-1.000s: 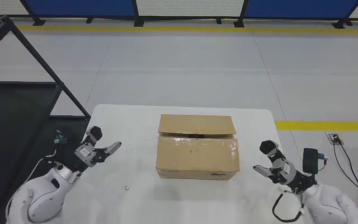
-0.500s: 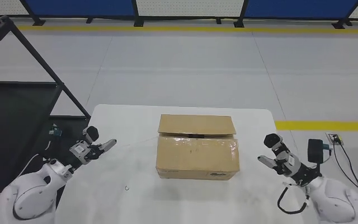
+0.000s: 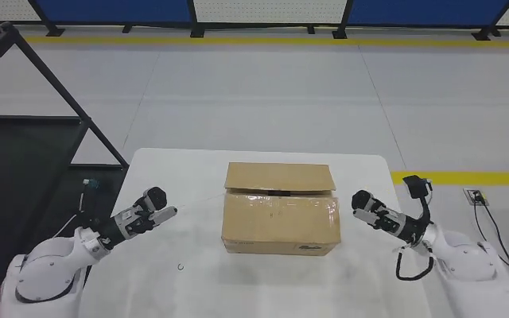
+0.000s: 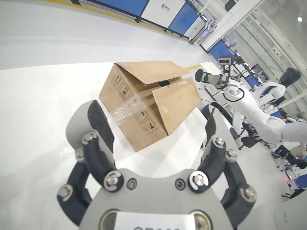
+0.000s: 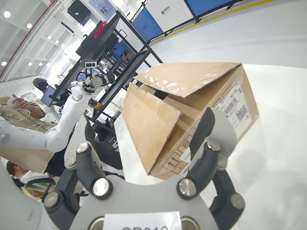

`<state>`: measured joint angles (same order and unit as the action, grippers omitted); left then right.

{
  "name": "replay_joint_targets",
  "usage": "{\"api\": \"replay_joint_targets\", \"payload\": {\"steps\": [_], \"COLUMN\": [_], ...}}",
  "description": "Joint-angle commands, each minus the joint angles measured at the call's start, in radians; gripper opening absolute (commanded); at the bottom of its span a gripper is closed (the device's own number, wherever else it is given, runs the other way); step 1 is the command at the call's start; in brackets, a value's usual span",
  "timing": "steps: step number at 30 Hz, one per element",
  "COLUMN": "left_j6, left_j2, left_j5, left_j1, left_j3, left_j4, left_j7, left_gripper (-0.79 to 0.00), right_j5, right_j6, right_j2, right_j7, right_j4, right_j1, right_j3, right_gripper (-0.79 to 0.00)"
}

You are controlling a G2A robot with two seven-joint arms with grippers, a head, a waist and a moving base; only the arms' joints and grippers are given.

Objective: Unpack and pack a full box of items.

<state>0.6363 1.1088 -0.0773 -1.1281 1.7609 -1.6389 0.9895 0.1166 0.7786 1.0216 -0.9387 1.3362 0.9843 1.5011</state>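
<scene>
Cardboard box (image 3: pixel 280 208) sits mid-table (image 3: pixel 199 246), resting on its base, long side across the robot's front. Top flaps are not sealed: the far flap is lifted a little, the near flap lies lower, and a dark gap shows between them.

Clear tape (image 4: pixel 124 114) runs over the box's left end and along the top seam, wrinkled and partly peeled.

Markings: the left end carries four black handling pictograms (image 4: pixel 122 89), one a pair of up arrows. The right end has a white shipping label (image 5: pixel 236 107) with a barcode and a square code; its print is too small to read. More pictograms sit lower on that end.

Left gripper (image 4: pixel 153 118): fingers spread wide, holding nothing, above the table to the box's left and well apart from it, aimed at the box.

Right gripper (image 5: pixel 148 125): fingers spread, holding nothing, just beside the box's right end, not touching.
</scene>
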Motion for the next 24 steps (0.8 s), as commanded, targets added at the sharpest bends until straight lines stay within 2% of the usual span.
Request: {"api": "replay_joint_targets", "payload": {"steps": [1,3,9,16,24], "left_j6": [0.009,0.016,0.036,0.046,0.053], "left_j2": [-0.005,-0.009,-0.02,-0.033,-0.048], "left_j5": [0.023,0.049,0.069,0.094,0.136], "left_j1": [0.002,0.003,0.006,0.012,0.029], "left_j3": [-0.003,-0.014,-0.03,-0.043,-0.055], "left_j4": [0.011,0.019,0.032,0.054,0.072], "left_j7": [0.02,0.034,0.038,0.037,0.057], "left_gripper": [0.0,0.0,0.0,0.0,0.0], "right_j5": [0.051,0.104,0.124,0.194,0.28], "right_j6": [-0.009,-0.024,-0.068,-0.051,-0.059], "right_j2": [-0.001,0.001,0.006,0.013,-0.006], "right_j7": [-0.045,-0.068,-0.096,-0.154,-0.162], "right_j4": [-0.029,-0.055,-0.116,-0.163,-0.101], "right_j1": [-0.027,-0.049,-0.118,-0.17,-0.155], "right_j3": [-0.018,-0.04,-0.1,-0.16,-0.179], "right_gripper": [0.0,0.0,0.0,0.0,0.0]}}
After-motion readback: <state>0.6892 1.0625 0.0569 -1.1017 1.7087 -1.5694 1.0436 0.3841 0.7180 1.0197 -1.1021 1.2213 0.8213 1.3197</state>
